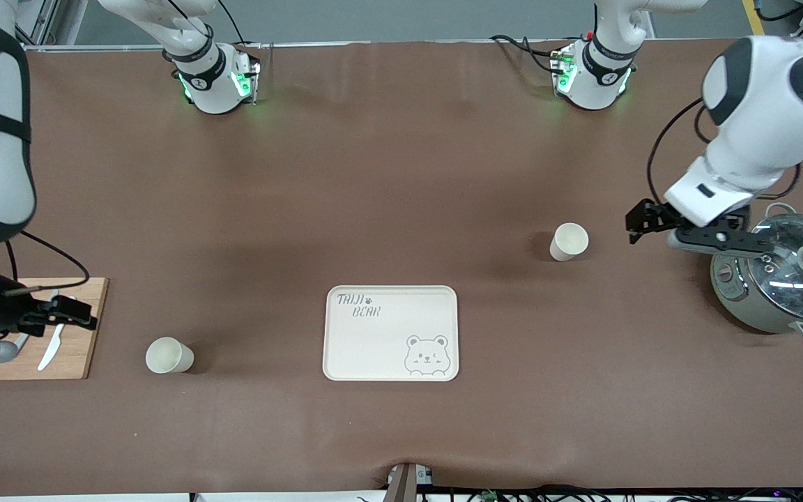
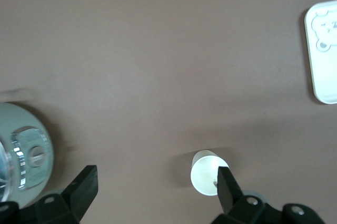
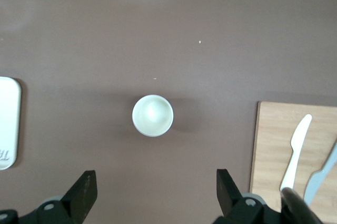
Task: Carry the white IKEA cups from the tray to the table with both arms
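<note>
Both white IKEA cups stand upright on the table (image 1: 401, 174), one (image 1: 569, 241) toward the left arm's end, one (image 1: 169, 355) toward the right arm's, and the tray (image 1: 390, 333) is bare. Left gripper (image 1: 642, 217) hovers beside the steel pot (image 1: 781, 279), right gripper (image 1: 67, 314) over the cutting board (image 1: 81, 328), jaws wide and empty. Looks finished to me; best retreat high, clear of those rims.

Two white robot arms with black joints and small black grippers

Each arm has glossy white shells and black bands; green lights glow at both bases. Thin black cables loop along the links. The left gripper (image 1: 642, 219) and right gripper (image 1: 70, 314) have black, wedge-shaped fingers (image 3: 84, 195) with small silver screws.
</note>
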`<state>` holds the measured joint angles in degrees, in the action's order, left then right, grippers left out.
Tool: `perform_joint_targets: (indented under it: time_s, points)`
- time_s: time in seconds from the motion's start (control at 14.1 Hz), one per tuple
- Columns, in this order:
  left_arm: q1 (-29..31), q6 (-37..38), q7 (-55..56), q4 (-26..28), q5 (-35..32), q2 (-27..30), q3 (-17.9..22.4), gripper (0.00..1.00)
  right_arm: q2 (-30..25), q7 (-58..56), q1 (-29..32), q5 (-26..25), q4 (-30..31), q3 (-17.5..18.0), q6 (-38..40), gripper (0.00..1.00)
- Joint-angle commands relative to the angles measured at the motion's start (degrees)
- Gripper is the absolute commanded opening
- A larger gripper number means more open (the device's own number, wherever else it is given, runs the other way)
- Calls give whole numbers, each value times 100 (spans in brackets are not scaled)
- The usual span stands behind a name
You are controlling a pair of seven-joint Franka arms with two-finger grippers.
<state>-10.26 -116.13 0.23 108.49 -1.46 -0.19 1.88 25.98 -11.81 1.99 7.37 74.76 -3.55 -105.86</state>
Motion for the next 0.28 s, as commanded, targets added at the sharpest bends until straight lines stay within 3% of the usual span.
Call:
perform_joint_targets:
  time_s: [0.0, 0.21]
  points:
    - [138, 1063, -75, -1108, -90, -226, -4, 100, -557, 231, -23, -113, 179, 3, 458, 100]
    - [366, 1364, -278, -1531, -3, -245, -47, 100, -979, 591, -6, -182, 188, 3, 969, 100]
